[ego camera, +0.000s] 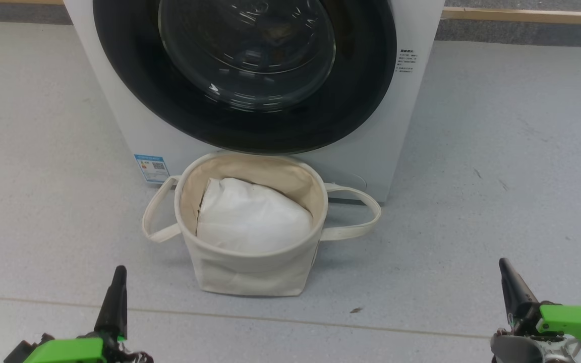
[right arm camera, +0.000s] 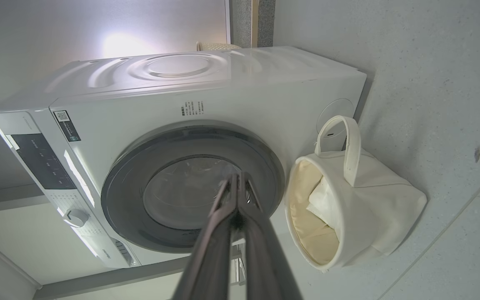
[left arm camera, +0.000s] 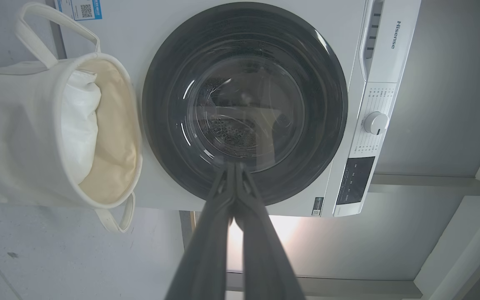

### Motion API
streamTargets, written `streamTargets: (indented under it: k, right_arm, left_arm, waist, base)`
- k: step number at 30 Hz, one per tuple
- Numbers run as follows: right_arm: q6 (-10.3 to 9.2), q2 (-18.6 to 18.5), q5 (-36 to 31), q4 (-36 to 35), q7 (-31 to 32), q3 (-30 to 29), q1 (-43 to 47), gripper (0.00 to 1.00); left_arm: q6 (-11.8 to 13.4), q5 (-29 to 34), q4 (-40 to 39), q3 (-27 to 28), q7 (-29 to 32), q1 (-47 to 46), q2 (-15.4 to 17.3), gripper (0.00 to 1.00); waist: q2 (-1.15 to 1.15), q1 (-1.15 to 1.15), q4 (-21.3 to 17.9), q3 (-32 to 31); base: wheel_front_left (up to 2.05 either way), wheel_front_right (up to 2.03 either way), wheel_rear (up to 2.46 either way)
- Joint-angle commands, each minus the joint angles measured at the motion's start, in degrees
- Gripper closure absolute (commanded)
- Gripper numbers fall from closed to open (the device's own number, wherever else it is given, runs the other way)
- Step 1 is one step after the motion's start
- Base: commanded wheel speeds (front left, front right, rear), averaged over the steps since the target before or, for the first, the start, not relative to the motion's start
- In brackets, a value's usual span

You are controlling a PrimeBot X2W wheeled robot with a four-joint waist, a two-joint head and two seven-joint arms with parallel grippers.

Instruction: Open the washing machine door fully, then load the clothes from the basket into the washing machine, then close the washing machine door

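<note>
Laundry corner of a plain indoor room, home or test space can't tell: white front-load washing machine (ego camera: 144, 126) w/ dial (left arm camera: 375, 123) & touch panel (left arm camera: 354, 179) on bare grey speckled floor (ego camera: 497, 151), tan skirting strip (ego camera: 522, 16) behind, cream canvas basket (ego camera: 250, 272) in front.

One washing machine (ego camera: 386, 151) with one door (ego camera: 366, 91) stands ahead of the left end effector (ego camera: 119, 270) and the right end effector (ego camera: 503, 263), two in all. One basket (ego camera: 250, 272), ahead and between them, has two loop handles (ego camera: 346, 233) and holds one white cloth (ego camera: 250, 217). One blue sticker (ego camera: 152, 168), one dial (left arm camera: 375, 123).
</note>
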Motion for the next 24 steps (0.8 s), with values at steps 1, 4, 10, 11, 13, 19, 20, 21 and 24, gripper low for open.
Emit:
streamTargets:
  k: [1,4,10,11,13,19,20,21,24]
  right_arm:
    - [0.00,-0.7,0.1,-1.8,0.4,0.9,-2.7,1.00]
    - [0.00,-0.7,0.0,-1.8,0.4,0.9,-2.7,1.00]
    - [0.00,-0.6,0.0,-1.8,0.4,0.9,-2.7,1.00]
    - [0.00,-0.6,0.0,-1.8,0.4,0.9,-2.7,1.00]
    - [0.00,-0.6,0.0,-1.8,0.4,0.9,-2.7,1.00]
    - [0.00,-0.6,0.0,-1.8,0.4,0.9,-2.7,1.00]
    - [0.00,-0.6,0.0,-1.8,0.4,0.9,-2.7,1.00]
    - [0.00,-0.6,0.0,-1.8,0.4,0.9,-2.7,1.00]
    - [0.00,-0.6,0.0,-1.8,0.4,0.9,-2.7,1.00]
  left_arm:
    - [-0.4,-0.2,-2.2,2.0,0.4,-2.5,0.8,1.00]
    - [-0.4,-0.2,-2.2,2.0,0.4,-2.5,0.8,1.00]
    - [-0.4,-0.2,-2.2,2.0,0.4,-2.5,0.8,1.00]
    - [-0.4,-0.2,-2.2,2.0,0.4,-2.5,0.8,1.00]
    - [-0.4,-0.2,-2.2,2.0,0.4,-2.5,0.8,1.00]
    - [-0.4,-0.2,-2.2,2.0,0.4,-2.5,0.8,1.00]
    - [-0.4,-0.2,-2.2,2.0,0.4,-2.5,0.8,1.00]
    - [-0.4,-0.2,-2.2,2.0,0.4,-2.5,0.8,1.00]
    - [-0.4,-0.2,-2.2,2.0,0.4,-2.5,0.8,1.00]
  waist:
    - [0.00,0.00,0.0,0.0]
    - [0.00,0.00,0.0,0.0]
    - [0.00,0.00,0.0,0.0]
    - [0.00,0.00,0.0,0.0]
    - [0.00,0.00,0.0,0.0]
    - [0.00,0.00,0.0,0.0]
    - [0.00,0.00,0.0,0.0]
    - [0.00,0.00,0.0,0.0]
    - [0.00,0.00,0.0,0.0]
  base:
    - [0.00,0.00,0.00]
    - [0.00,0.00,0.00]
    - [0.00,0.00,0.00]
    - [0.00,0.00,0.00]
    - [0.00,0.00,0.00]
    - [0.00,0.00,0.00]
    - [0.00,0.00,0.00]
    - [0.00,0.00,0.00]
    - [0.00,0.00,0.00]
